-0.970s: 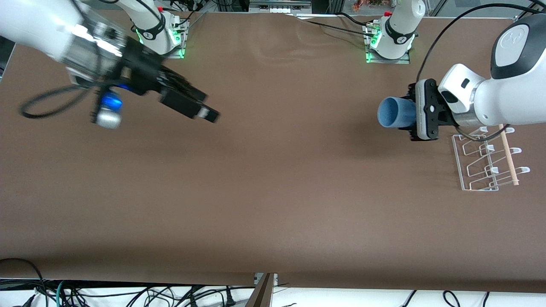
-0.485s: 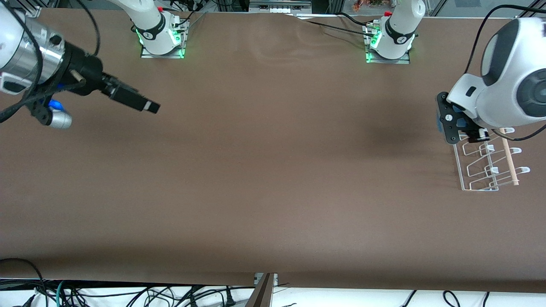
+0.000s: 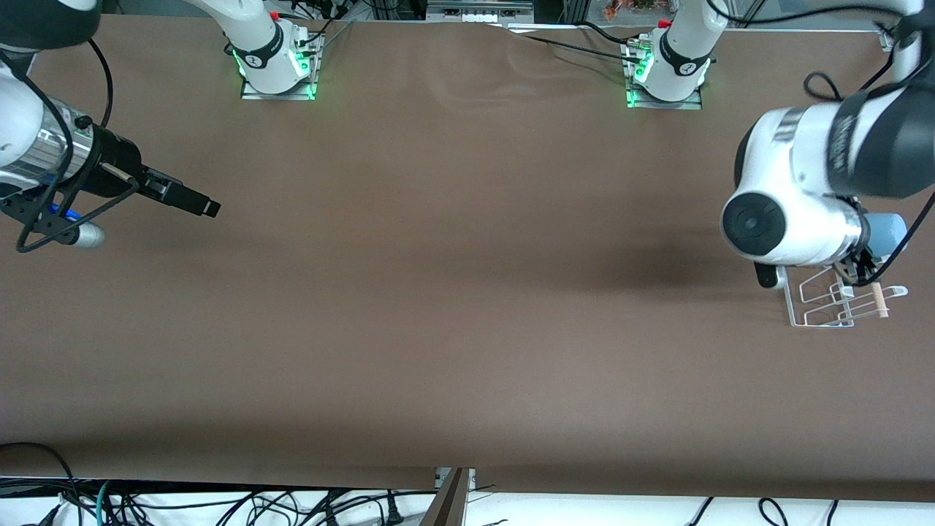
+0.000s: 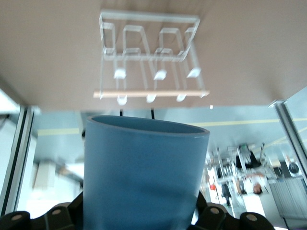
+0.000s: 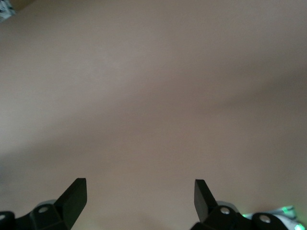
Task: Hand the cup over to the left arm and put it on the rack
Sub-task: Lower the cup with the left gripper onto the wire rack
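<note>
Your left tool (image 4: 139,225) has swung the cup (image 3: 886,232) from over open desk (image 3: 467,292) to above the rack (image 3: 818,310), near the desk's left-arm edge. Your right tool (image 5: 139,191), fingers apart, has pulled back toward the right-arm edge.

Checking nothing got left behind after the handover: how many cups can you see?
1: the cup, gripped in the left claw over the rack. The right claw holds none.

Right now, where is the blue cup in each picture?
Front view: the cup peeks out beside the left arm, above the rack.
Left wrist view: the cup fills the middle, held in the left gripper.
Right wrist view: not there.
Shared landmark: the rack with its wooden dowel.
</note>
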`<state>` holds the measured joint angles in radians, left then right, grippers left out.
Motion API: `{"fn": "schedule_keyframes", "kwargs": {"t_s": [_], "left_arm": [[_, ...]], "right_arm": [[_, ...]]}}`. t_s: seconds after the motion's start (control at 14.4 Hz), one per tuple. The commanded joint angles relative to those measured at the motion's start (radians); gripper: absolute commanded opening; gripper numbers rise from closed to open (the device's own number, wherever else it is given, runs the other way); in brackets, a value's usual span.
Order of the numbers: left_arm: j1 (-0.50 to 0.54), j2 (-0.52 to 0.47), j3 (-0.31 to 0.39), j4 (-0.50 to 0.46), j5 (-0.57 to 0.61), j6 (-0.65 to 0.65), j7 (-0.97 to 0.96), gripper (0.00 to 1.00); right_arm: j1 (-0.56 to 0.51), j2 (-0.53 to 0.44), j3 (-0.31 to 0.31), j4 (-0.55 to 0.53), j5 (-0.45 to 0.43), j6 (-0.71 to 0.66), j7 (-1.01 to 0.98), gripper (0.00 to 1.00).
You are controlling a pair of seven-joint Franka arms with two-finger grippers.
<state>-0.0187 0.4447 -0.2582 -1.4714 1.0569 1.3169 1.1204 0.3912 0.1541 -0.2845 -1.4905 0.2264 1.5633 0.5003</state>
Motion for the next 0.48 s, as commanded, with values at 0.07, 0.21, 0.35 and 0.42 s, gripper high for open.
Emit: {"fn": "schedule_keyframes", "kwargs": {"t_s": [0.07,0.21,0.35,0.42], "left_arm": [[0.07,0.052,0.008,-0.11,0.222,0.036,-0.178,0.0],[0.115,0.048,0.008,-0.188,0.241,0.178,-0.279,0.0],[0.153,0.046,0.008,-0.239,0.282,0.249,-0.359,0.0],[0.166,0.046,0.01,-0.274,0.32,0.284,-0.397,0.0]], "right_arm": [[-0.179,-0.159,0.258,-0.289,-0.171,0.141,-0.074,0.99],[-0.259,-0.166,0.332,-0.324,-0.215,0.173,-0.139,0.99],[-0.285,-0.18,0.332,-0.333,-0.216,0.181,-0.227,0.99],[-0.304,-0.182,0.332,-0.33,-0.216,0.176,-0.277,0.99]]}}
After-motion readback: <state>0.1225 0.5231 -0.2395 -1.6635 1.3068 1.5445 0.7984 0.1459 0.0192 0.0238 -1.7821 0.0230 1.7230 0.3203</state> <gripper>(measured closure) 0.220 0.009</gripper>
